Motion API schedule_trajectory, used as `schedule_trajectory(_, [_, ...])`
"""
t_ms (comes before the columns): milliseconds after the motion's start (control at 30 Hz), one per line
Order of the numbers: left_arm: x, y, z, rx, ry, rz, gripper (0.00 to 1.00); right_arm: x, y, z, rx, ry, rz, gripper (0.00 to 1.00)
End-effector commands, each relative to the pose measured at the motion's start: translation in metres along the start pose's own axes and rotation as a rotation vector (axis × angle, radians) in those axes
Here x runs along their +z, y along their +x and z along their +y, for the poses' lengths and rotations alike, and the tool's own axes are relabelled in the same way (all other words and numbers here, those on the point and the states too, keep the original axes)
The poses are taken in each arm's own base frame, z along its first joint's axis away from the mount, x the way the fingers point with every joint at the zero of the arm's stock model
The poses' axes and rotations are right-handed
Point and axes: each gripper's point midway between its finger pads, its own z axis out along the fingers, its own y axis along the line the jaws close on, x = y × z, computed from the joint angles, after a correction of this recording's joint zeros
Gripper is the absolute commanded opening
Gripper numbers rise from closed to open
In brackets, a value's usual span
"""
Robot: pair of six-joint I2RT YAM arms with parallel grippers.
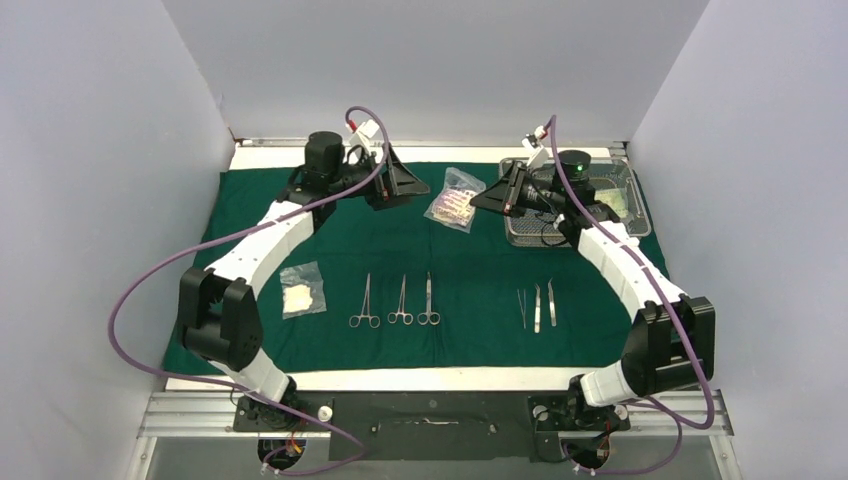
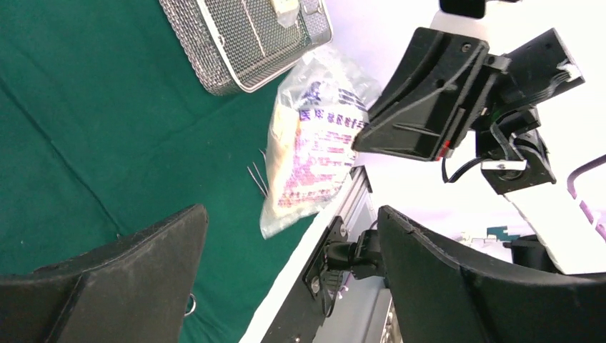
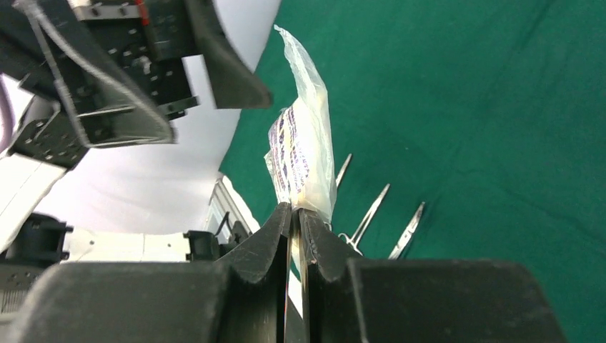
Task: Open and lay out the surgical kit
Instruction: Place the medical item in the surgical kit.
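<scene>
White walls close in three sides of your table (image 1: 450, 380), and a dark green drape (image 1: 280, 215) lies flat over most of it. At the drape's far right corner sits the wire tray (image 1: 628, 222), with something pale lying inside it.

Your right gripper (image 1: 480, 200) reaches left from over the tray. Its fingers (image 3: 275, 236) are pressed together on the edge of a clear printed packet (image 1: 455, 200). In the right wrist view the packet (image 3: 304, 143) stands out from the pinch as a thin sheet, edge-on. You cannot tell whether its far end touches the cloth.

Your left gripper (image 1: 405, 185) is at the far middle of the drape, just beside the packet's left side. Its fingers (image 2: 128, 279) are spread wide with nothing between them. Through that gap the left wrist view shows the packet (image 2: 314, 143), the right gripper's tip (image 2: 361, 143) on it, and the tray (image 2: 236, 43) behind.

Nearer you, the kit is laid in a row across the drape. A small gauze packet (image 1: 302, 290) lies at the left, apart from the rest. Next come three ring-handled instruments (image 1: 401, 302), side by side with the handles toward you. Three tweezers (image 1: 537, 308) lie close together further right, well apart from the ringed ones.
</scene>
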Motion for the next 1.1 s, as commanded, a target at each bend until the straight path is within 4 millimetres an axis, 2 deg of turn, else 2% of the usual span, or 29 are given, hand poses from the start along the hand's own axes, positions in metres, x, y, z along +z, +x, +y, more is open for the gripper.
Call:
schedule_trajectory(0, [0.007,-0.019,-0.028,0.072,0.097,-0.049,0.81,-0.003,-0.008,0.055,-0.153,-0.178,0.004,0.05])
schedule_trajectory(67, [0.008,-0.020,-0.027,0.067,0.092,-0.051,0.77,0.000,-0.004,0.065,-0.167,-0.213,0.028,0.05])
schedule_trajectory(167, [0.010,-0.016,-0.031,0.060,0.114,-0.031,0.76,0.003,-0.002,0.075,-0.190,-0.243,0.051,0.05])
schedule_trajectory(367, [0.018,0.002,-0.040,-0.002,0.160,0.050,0.70,0.010,-0.004,0.078,-0.193,-0.258,0.068,0.05])
schedule_trajectory(533, [0.014,0.014,-0.045,-0.053,0.206,0.098,0.44,0.017,-0.006,0.079,-0.186,-0.268,0.066,0.05])
schedule_trajectory(700, [0.009,0.017,-0.044,-0.106,0.227,0.124,0.05,0.021,-0.007,0.073,-0.176,-0.256,0.065,0.05])
schedule_trajectory(733, [0.008,0.016,-0.041,-0.114,0.221,0.119,0.00,0.022,-0.008,0.073,-0.175,-0.252,0.062,0.05])
schedule_trajectory(800, [0.004,0.012,-0.035,-0.120,0.205,0.104,0.00,0.025,-0.009,0.069,-0.166,-0.238,0.060,0.08])
schedule_trajectory(833, [0.002,0.010,-0.032,-0.117,0.193,0.094,0.00,0.026,-0.010,0.066,-0.157,-0.223,0.058,0.19])
schedule_trajectory(867, [-0.001,0.008,-0.028,-0.116,0.175,0.086,0.00,0.028,-0.010,0.063,-0.153,-0.209,0.061,0.36])
schedule_trajectory(967, [-0.014,0.003,-0.005,-0.094,0.052,0.065,0.00,0.030,-0.015,0.049,-0.154,-0.125,0.036,0.70])
schedule_trajectory(1000, [-0.021,0.000,0.005,-0.067,-0.008,0.054,0.00,0.030,-0.018,0.044,-0.155,-0.102,0.022,0.79])
schedule_trajectory(1067, [-0.044,0.005,0.042,-0.045,-0.224,0.075,0.00,0.028,-0.022,0.035,-0.142,-0.059,0.005,0.84])
